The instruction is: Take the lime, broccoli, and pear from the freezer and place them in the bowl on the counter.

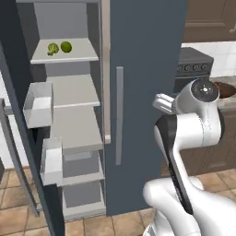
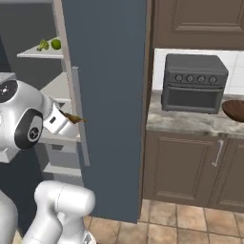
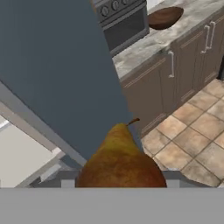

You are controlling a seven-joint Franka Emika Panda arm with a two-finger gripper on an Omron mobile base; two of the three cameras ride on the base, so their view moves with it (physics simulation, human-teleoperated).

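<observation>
The end effector is grasping the pear, while the lime and broccoli are waiting on the freezer shelf, the bowl sitting near the counter's far edge.

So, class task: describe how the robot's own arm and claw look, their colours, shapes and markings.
The arm is glossy white, built of rounded, bulbous links, with dark grey bands at the joints and a dark round cap with a small pale centre. The claw sits on a white, boxy hand. No cables or lettering are visible.
</observation>
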